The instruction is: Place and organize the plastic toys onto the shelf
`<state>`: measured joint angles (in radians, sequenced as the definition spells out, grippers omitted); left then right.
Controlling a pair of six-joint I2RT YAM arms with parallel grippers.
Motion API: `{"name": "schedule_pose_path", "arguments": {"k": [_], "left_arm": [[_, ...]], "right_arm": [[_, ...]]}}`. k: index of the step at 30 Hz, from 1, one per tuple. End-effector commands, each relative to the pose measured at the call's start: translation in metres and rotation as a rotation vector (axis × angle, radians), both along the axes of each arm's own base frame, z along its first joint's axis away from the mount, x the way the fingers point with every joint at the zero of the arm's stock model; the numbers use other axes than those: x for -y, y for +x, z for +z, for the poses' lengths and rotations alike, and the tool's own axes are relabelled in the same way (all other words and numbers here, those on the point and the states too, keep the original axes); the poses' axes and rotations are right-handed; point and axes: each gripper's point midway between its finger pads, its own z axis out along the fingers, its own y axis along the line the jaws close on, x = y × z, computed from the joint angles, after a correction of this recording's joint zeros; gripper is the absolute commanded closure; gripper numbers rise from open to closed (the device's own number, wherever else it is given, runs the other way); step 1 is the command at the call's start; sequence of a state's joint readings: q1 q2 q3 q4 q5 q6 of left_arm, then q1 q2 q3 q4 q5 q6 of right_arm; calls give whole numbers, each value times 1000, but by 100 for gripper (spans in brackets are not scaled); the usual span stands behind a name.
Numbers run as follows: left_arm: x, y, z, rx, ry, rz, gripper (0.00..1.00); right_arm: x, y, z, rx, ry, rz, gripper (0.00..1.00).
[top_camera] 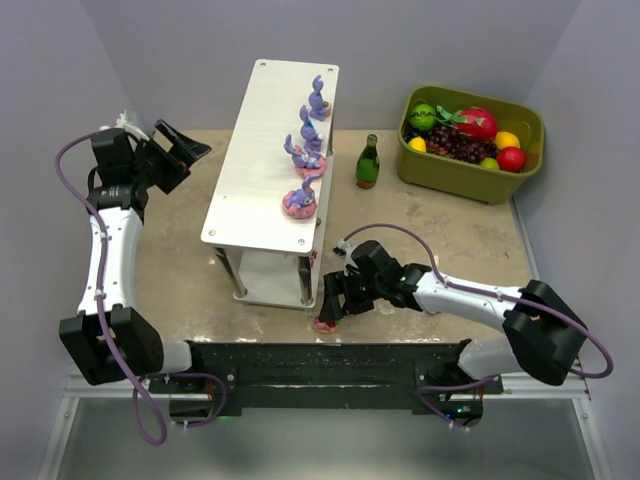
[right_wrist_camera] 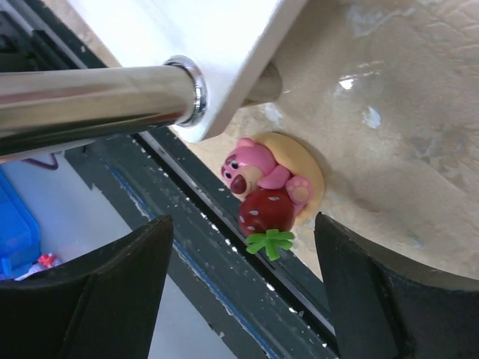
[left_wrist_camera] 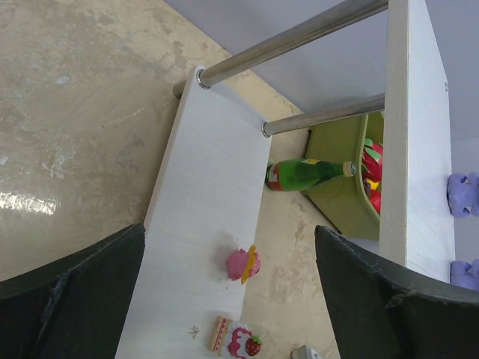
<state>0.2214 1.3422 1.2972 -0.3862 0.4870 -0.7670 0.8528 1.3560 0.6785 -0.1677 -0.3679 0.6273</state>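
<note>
Poised at the counter's [top_camera: 450,240] near edge with the right pincer [top_camera: 335,300] open over the pink bear toy [right_wrist_camera: 269,191] beside the shelf's [top_camera: 265,150] leg, likely for lifting it up beside the bunnies [top_camera: 308,150], left pincer [top_camera: 185,152] open near the left edge, alone showing small pieces [left_wrist_camera: 243,264] on the lower tier [left_wrist_camera: 202,224].

Soft, even overhead light fills your top view — the shelf [top_camera: 262,150] board is bright, nearly washed out, its shadow on the desk [top_camera: 180,270] faint. In your left wrist view glare sits on the desk at the left edge. Both wrist views leave the jaws dark and blurred — the metal leg [right_wrist_camera: 90,93] by the right lens gleams.
</note>
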Motion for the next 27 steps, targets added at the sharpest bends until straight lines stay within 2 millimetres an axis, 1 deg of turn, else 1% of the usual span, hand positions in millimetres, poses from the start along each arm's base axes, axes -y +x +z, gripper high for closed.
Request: {"name": "schedule_pose_path", "arguments": {"k": [1, 7, 10, 14, 16, 17, 22, 23, 26, 27], "left_arm": [[-3, 3, 6, 23, -5, -2, 0], [-1, 4, 3, 23, -5, -13, 0], [-1, 5, 6, 35, -6, -20, 1], [-1, 7, 5, 31, -6, -22, 0], [0, 6, 5, 31, -6, -25, 1], [0, 6, 5, 30, -4, -24, 1], [0, 5, 5, 30, -1, -24, 1], [-1, 5, 4, 28, 0, -23, 0], [0, 5, 6, 34, -3, -26, 1], [0, 5, 6, 35, -6, -27, 1]], "right_arm": [[1, 7, -4, 14, -29, -56, 24], [-1, -5, -15, -15, -47, -42, 32], [-4, -9, -17, -23, -57, -32, 35], [-2, -5, -21, -10, -84, -56, 40], [1, 0, -23, 2, -106, -79, 46], [2, 2, -24, 0, -117, -96, 54], [11, 12, -19, 42, -138, -170, 71], [12, 14, -18, 51, -143, -182, 77], [18, 13, -17, 48, -173, -184, 87], [20, 15, -15, 56, -185, -196, 89]]}}
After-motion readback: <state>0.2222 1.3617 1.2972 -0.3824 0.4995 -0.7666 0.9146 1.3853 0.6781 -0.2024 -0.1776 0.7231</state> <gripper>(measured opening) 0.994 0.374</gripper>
